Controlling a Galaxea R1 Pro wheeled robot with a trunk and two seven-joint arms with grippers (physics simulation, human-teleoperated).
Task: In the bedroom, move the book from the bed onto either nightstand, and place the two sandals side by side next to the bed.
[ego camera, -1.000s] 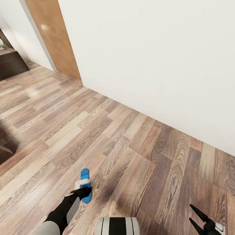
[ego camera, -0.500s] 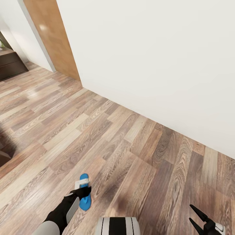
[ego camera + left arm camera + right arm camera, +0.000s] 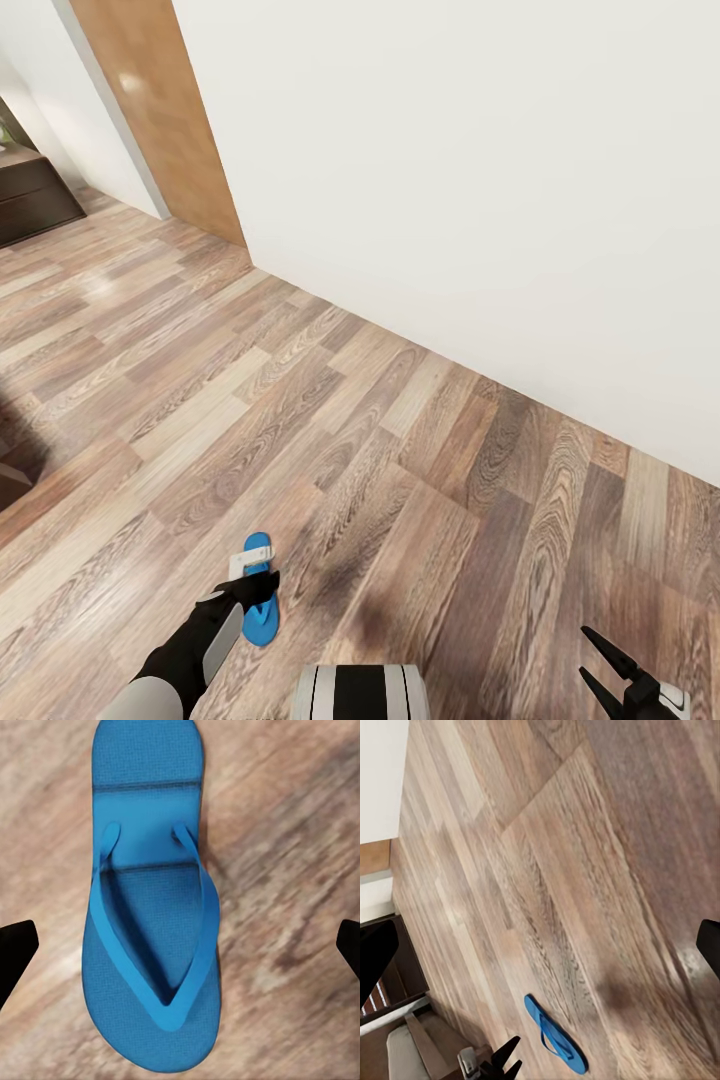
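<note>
- One blue sandal [image 3: 261, 588] lies flat on the wood floor [image 3: 330, 430] in the lower left of the head view, strap side up.
- The left gripper [image 3: 255, 590] hangs right over this sandal, its dark arm reaching in from the bottom left corner of the frame.
- In the left wrist view the sandal [image 3: 152, 896] runs down the middle of the frame, with the two black fingertips [image 3: 13, 952] at the far side edges; the jaws are spread wide and touch nothing.
- The right gripper [image 3: 600, 665] sits in the lower right corner of the head view, well apart from the sandal, its jaws spread and empty above bare floor.
- The right wrist view shows the same sandal [image 3: 555, 1034] near the bottom centre of the frame, with the left gripper [image 3: 507, 1057] just beside it.
- A white wall [image 3: 480, 180] fills the upper right of the head view; a wooden door [image 3: 160, 110] stands at the upper left.
- A dark cabinet [image 3: 30, 195] shows at the far left edge.
</note>
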